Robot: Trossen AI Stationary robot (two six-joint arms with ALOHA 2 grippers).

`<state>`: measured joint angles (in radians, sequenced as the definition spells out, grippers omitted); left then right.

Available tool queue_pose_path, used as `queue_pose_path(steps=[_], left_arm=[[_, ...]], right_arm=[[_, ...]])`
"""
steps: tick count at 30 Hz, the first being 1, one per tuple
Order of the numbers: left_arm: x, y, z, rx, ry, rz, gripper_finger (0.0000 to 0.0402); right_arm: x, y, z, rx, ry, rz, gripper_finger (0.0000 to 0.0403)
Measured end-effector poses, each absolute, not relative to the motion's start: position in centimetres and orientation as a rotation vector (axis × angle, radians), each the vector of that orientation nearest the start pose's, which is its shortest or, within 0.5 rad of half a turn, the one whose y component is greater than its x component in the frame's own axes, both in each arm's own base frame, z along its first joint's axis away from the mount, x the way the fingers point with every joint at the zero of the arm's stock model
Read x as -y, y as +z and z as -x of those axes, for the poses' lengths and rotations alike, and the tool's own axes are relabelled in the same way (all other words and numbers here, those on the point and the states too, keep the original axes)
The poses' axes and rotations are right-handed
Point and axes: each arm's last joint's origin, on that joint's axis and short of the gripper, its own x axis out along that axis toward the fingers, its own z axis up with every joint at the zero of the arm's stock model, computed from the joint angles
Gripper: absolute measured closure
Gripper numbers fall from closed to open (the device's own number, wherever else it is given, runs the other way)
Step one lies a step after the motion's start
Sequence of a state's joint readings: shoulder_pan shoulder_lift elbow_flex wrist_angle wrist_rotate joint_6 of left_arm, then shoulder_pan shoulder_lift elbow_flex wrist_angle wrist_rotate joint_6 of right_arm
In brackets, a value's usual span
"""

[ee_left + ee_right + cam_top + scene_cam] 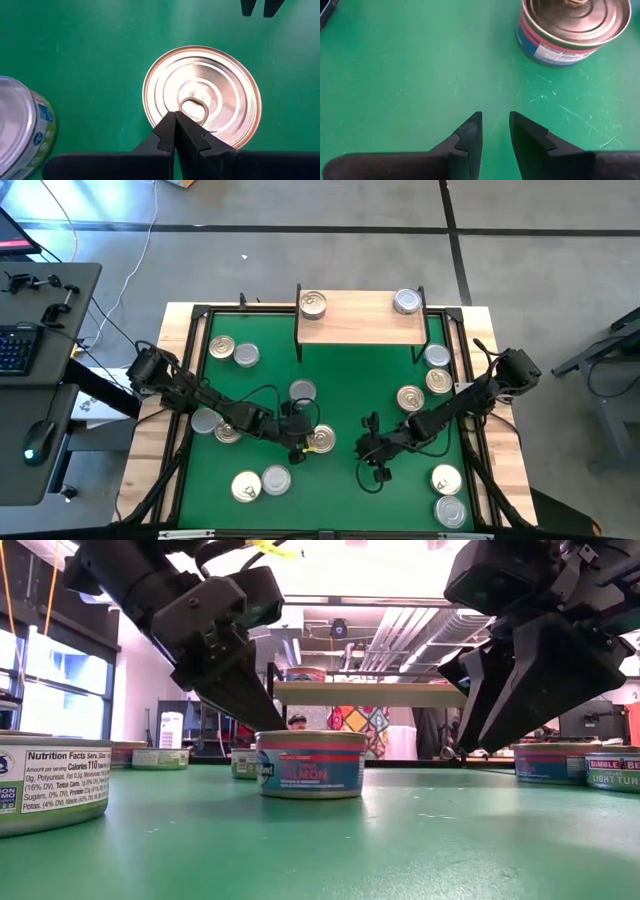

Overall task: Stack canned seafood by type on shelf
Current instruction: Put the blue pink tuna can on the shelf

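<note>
The jaws of the left gripper (pixel 175 131) were pressed fully together and held nothing; their tips stood over the golden pull-tab lid of a salmon can (pixel 321 440) in the middle of the green mat (pixel 340 380), at the ring of the tab. The jaws of the right gripper (pixel 495 131) stood a little apart, with bare mat between them, and held nothing. This gripper hung low over the mat just beside the salmon can, on its right in the high view. Other cans lay scattered on the mat at both sides. The shelf (pixel 360 320) stood at the far edge of the table, with one golden-lidded can (pixel 313 304) at its left end and one silver-lidded can (pixel 406 301) at its right end
</note>
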<state>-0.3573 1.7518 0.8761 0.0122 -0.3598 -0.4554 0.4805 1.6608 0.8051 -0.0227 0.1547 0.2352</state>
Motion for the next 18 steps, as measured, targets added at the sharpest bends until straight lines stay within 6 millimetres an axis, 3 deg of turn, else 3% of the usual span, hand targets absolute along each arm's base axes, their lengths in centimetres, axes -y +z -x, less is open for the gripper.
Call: queue_pose_path(steps=[6,10,18], left_arm=[[10.8,15.5,-31.6,-0.709,0.173,0.094,0.0401],[10.2,14.7,-31.3,-0.757,0.206,0.088,0.0401],[8.4,12.9,-30.3,-0.675,0.217,0.208,0.0402]], right_arm=[[-13.9,14.7,-27.8,-0.864,0.205,0.063,0.0313],[-13.9,14.7,-27.8,-0.864,0.205,0.062,0.0313],[-13.9,14.7,-27.8,-0.863,0.205,0.062,0.0313]])
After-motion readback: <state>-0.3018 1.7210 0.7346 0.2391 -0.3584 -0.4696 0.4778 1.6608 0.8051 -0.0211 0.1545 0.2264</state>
